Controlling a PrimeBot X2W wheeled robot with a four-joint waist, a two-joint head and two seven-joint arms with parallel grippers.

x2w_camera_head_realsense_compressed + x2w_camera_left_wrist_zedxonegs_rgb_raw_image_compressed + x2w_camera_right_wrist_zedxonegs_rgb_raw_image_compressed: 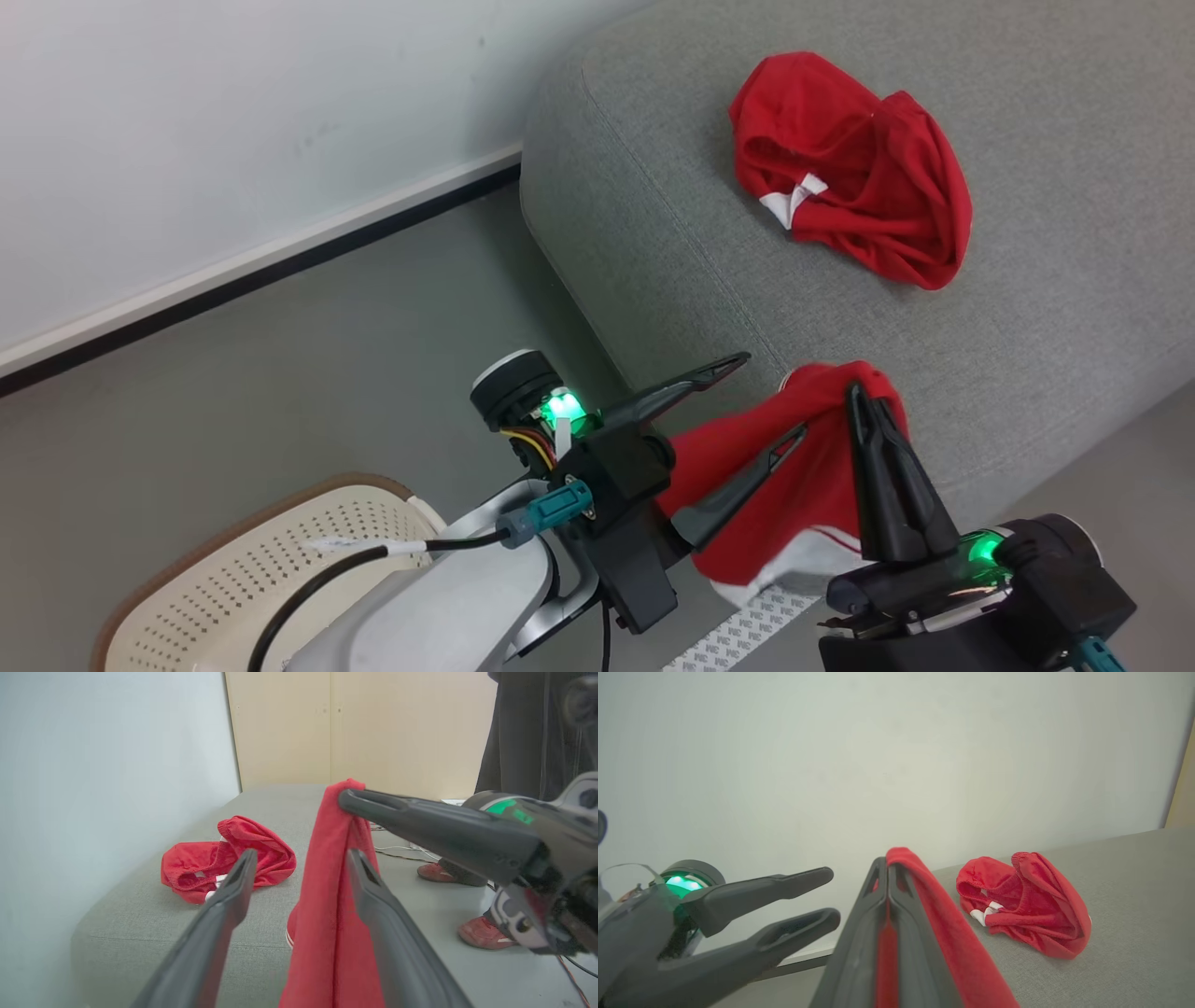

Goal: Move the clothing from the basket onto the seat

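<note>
A red garment [747, 509] is clamped in the right gripper [857, 397] above the grey sofa [653, 233]. The left gripper [772, 394] is spread apart beside it.

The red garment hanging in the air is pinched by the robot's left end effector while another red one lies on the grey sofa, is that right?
No: the right end effector pinches the hanging garment, as the right wrist view shows; the left end effector stands open beside it. Another red garment does lie on the grey sofa.
</note>
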